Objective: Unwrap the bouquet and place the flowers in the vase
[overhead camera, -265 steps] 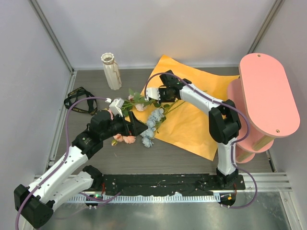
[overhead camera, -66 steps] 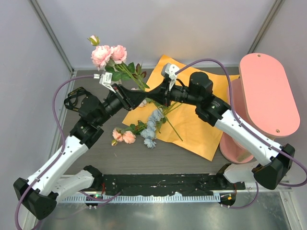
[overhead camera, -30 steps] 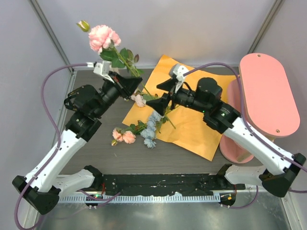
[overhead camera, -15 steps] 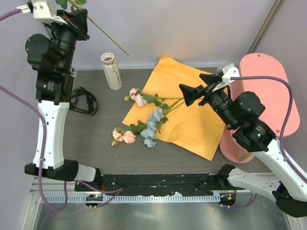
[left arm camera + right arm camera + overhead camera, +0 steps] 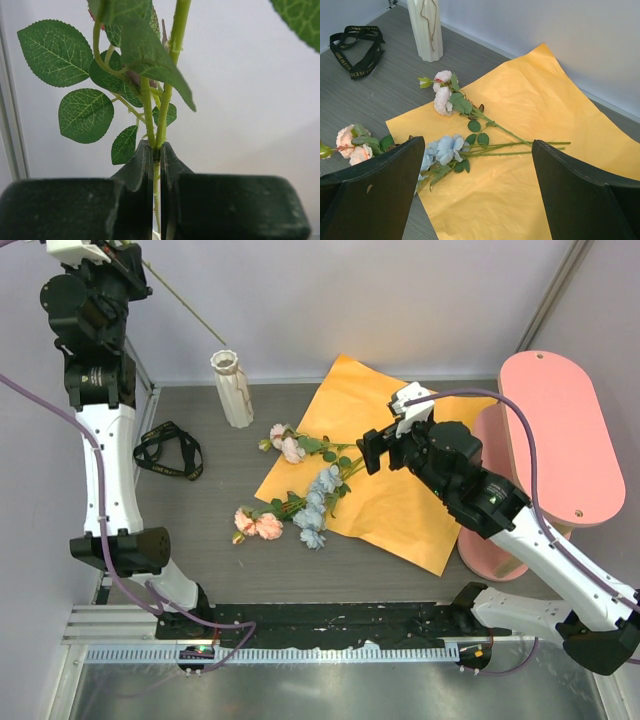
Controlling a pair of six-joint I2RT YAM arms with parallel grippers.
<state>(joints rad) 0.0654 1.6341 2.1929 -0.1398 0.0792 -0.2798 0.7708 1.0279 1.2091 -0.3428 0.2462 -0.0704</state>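
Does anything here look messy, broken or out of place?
Nothing looks broken. The black ribbon lies crumpled on the table, apart from the orange paper, and loose flowers sprawl across that paper's edge.

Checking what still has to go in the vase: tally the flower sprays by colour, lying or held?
pink spray: 1
blue spray: 1
peach spray: 1
stem in left fingers, bloom out of view: 1
total: 4

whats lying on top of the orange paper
Green stems, a pale blue cluster and a pink bloom at its edge. The right arm hides part of the orange paper.
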